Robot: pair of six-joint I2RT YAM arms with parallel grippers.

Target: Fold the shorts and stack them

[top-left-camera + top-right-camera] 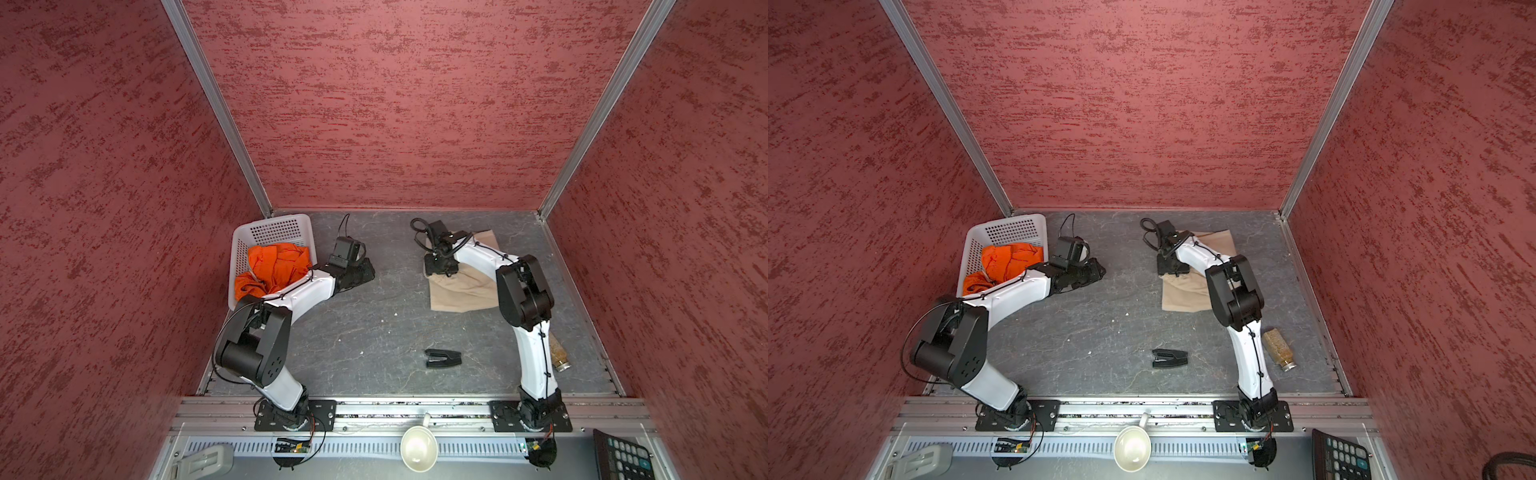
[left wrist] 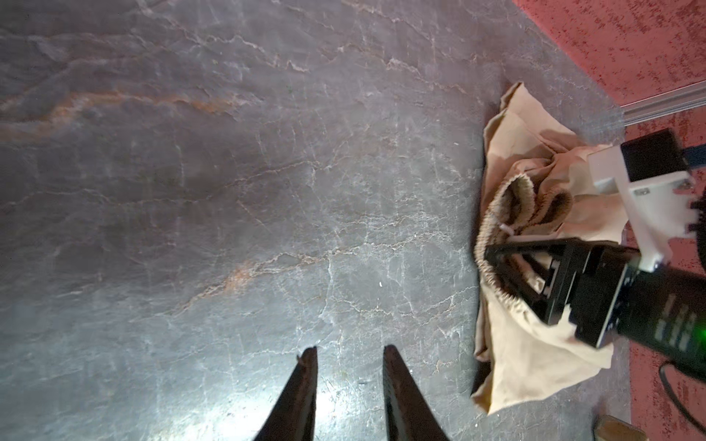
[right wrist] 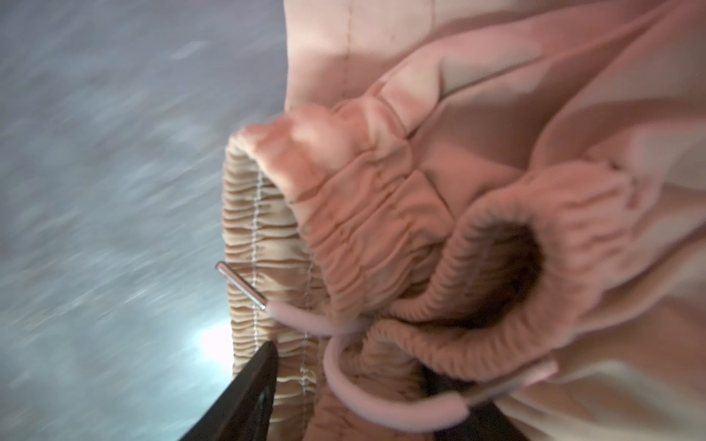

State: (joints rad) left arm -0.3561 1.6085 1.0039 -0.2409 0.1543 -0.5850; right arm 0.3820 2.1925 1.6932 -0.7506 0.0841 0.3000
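Note:
The beige shorts (image 1: 457,291) (image 1: 1183,295) lie crumpled on the grey table at the right rear. My right gripper (image 1: 440,272) (image 1: 1173,270) is part open at their gathered waistband (image 3: 267,236). In the right wrist view the white drawstring (image 3: 344,382) loops between the jaws, and one finger (image 3: 259,378) rests against the band's outer side. The orange shorts (image 1: 274,266) (image 1: 1009,262) are piled in the white basket (image 1: 270,230) at the left rear. My left gripper (image 1: 365,270) (image 2: 349,349) hovers low over bare table beside the basket, open and empty.
A small black stapler-like object (image 1: 442,358) lies near the table's middle front. A jar (image 1: 1279,349) lies on its side by the right arm's base. A white cup (image 1: 417,449) and a calculator (image 1: 623,457) sit beyond the front rail. Red walls enclose three sides.

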